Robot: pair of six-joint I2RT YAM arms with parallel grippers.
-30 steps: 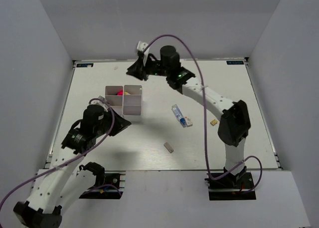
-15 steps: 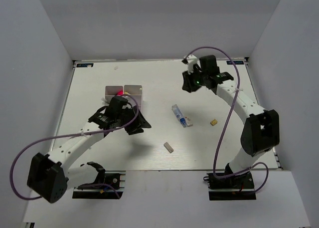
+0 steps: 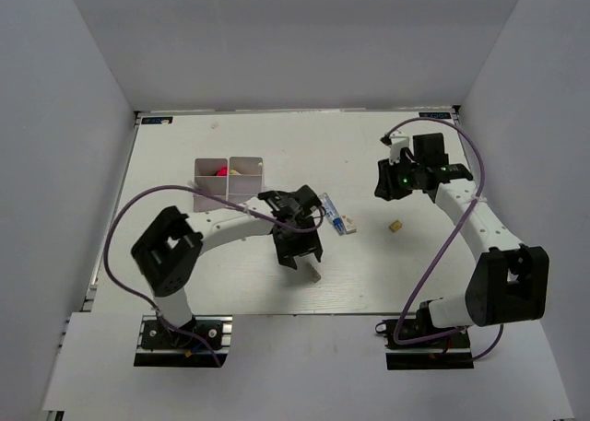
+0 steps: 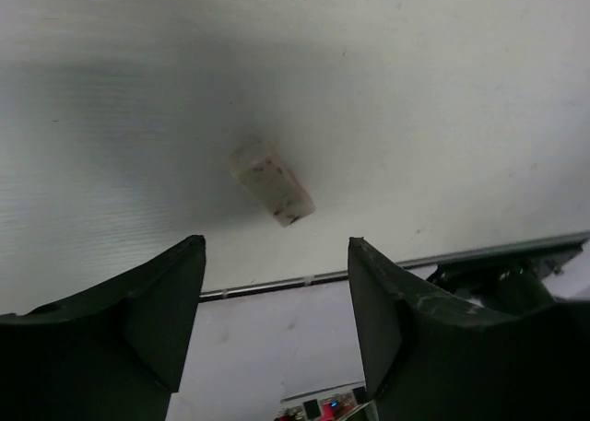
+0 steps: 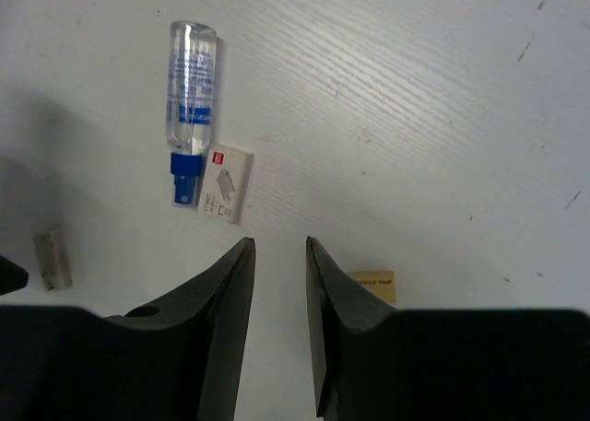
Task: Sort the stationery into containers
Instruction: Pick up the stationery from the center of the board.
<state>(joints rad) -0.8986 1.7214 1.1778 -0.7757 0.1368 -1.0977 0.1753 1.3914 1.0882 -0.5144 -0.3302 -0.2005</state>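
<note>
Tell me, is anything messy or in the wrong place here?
Yes. Four things lie loose on the table, outside the white organizer: a grey eraser, a clear blue-capped tube, a small white packet beside its cap, and a yellowish eraser.

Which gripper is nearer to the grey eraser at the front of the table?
Left. The left gripper hangs right above the grey eraser, jaws open; the right gripper is far off, toward the back right.
</note>
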